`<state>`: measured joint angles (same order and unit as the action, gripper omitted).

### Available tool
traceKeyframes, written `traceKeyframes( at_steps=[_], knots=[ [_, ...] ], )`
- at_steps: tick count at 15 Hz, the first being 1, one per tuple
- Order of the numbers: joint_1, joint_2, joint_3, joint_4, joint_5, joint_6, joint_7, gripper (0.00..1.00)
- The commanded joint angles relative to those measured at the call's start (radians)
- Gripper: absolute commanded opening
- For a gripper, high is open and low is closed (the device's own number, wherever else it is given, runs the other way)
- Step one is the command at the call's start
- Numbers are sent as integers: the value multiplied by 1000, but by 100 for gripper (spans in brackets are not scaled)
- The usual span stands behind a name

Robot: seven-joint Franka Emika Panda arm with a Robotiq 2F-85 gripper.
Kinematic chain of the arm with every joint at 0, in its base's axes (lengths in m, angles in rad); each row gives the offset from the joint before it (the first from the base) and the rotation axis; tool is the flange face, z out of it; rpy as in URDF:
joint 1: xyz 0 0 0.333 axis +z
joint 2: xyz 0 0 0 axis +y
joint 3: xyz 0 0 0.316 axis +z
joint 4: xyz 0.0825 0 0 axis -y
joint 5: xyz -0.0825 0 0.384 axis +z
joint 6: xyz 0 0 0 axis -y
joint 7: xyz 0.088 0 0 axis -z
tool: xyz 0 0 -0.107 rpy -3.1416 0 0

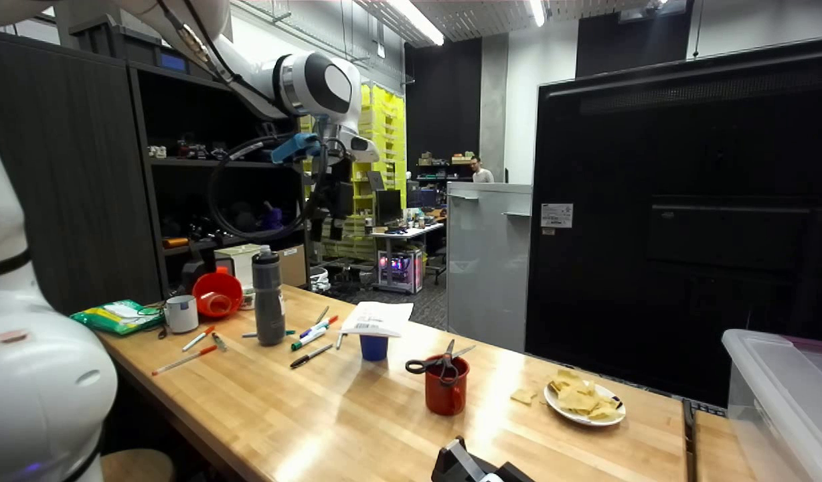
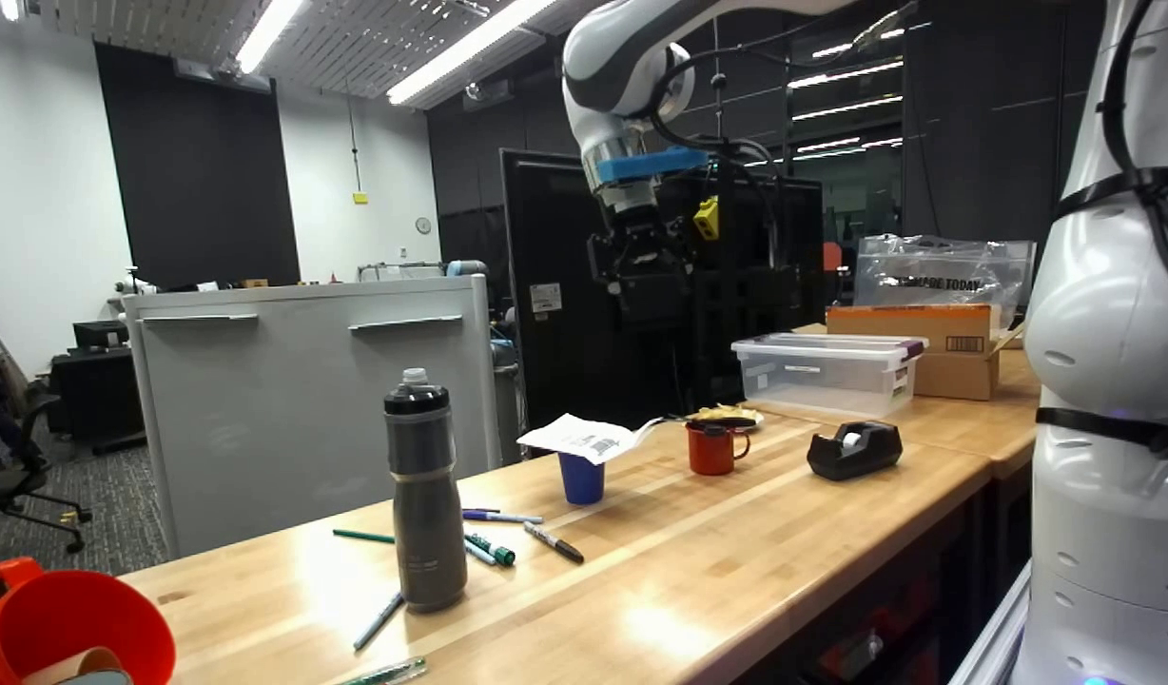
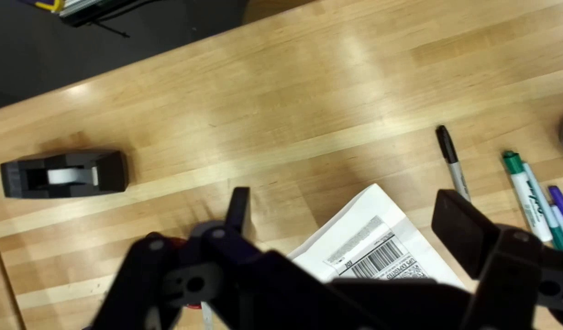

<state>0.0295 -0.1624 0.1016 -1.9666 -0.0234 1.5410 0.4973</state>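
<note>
My gripper [image 3: 345, 215] stands wide open high above the table, its two dark fingers far apart with nothing between them. In both exterior views it hangs well clear of everything on the tabletop. Below it, a white paper packet with a shipping label [image 3: 378, 250] lies across the top of a blue cup [image 2: 582, 479]. In the wrist view the gripper body covers the packet's lower part and hides the cup. Beside the cup is a red mug [image 1: 446, 388] with black-handled scissors [image 1: 444, 365] standing in it; the gripper mostly hides this mug in the wrist view.
A grey bottle [image 2: 426, 504] stands near several markers and pens [image 3: 529, 201]. A black tape dispenser [image 3: 63, 174], a plate of chips [image 1: 585, 402] and a clear plastic bin [image 2: 827, 373] are toward one end. An orange-red container [image 1: 217, 293] and white mug [image 1: 181, 314] are at the opposite end.
</note>
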Motion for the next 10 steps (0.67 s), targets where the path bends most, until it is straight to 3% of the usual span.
traceKeyframes(
  at_steps=[1, 5, 10],
  knots=[
    [1, -36, -7, -55, -109, 23, -128, 100],
    [-9, -28, -31, -108, -156, 134, -194, 100],
    [-33, -25, -90, -197, -121, 303, -260, 100]
  ],
)
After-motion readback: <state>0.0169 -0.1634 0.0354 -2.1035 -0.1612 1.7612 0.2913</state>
